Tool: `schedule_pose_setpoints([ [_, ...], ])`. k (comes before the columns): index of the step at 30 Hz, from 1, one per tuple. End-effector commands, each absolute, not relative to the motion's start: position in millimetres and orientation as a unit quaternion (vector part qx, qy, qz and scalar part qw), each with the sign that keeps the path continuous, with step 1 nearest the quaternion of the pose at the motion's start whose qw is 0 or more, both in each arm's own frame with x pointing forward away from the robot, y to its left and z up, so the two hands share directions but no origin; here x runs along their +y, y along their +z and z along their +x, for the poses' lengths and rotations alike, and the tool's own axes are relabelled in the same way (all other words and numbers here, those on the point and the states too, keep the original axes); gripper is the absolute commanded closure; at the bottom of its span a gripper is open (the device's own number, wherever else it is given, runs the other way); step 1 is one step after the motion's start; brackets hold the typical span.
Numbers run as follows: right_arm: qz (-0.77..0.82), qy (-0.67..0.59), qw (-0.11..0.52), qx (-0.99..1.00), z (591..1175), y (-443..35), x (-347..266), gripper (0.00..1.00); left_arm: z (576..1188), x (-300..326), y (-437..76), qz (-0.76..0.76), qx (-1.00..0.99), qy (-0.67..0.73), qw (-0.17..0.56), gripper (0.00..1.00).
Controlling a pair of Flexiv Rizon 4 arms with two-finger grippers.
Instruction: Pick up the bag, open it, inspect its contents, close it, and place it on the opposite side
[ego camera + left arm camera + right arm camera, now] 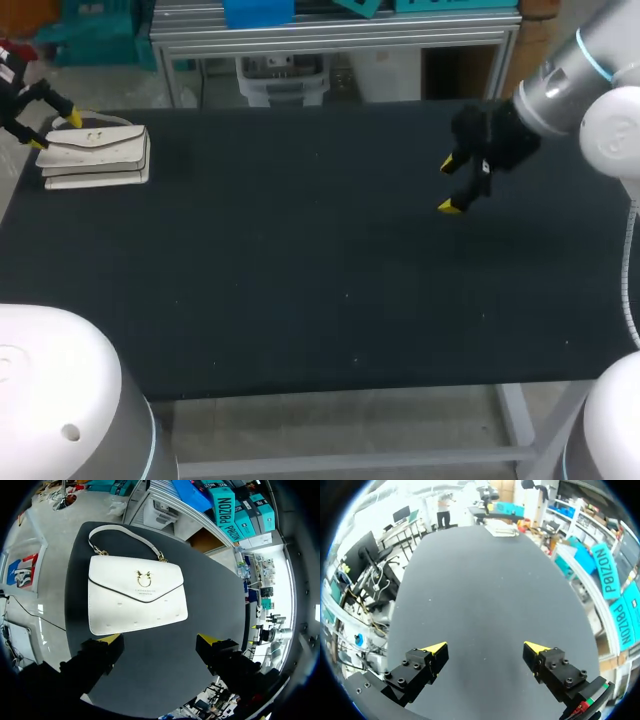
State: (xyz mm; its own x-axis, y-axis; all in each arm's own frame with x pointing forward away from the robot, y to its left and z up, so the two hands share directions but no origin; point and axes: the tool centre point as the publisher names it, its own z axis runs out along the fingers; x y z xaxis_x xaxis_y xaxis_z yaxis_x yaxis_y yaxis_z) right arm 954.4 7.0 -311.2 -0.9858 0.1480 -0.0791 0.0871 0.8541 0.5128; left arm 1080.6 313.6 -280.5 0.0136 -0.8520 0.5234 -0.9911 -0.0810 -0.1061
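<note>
STAGE: pre-grasp | bag (pixel 135 597): closed, far-left tabletop (pixel 300 280) | left hand (pixel 161 640): open, near bag | right hand (pixel 450 185): open, empty, far right | REMAINING: apparently every step

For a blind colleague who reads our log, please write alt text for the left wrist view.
A white handbag lies flat on the black table, flap shut under a gold clasp, strap on its far side, just ahead of the left gripper. The gripper is open, with nothing between its yellow-tipped fingers.
</note>
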Motion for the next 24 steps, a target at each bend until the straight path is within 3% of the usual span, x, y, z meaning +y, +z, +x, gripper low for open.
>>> schedule_pose_setpoints([
  [1,0.047,0.266,0.089,0.959,952,-328,17,0.00,1102,331,-291,0.685,-0.662,0.240,0.187,0.00],
  [24,-0.047,0.313,-0.007,0.949,969,-366,52,0.00,1121,371,-331,0.709,-0.634,0.238,0.198,0.00],
])
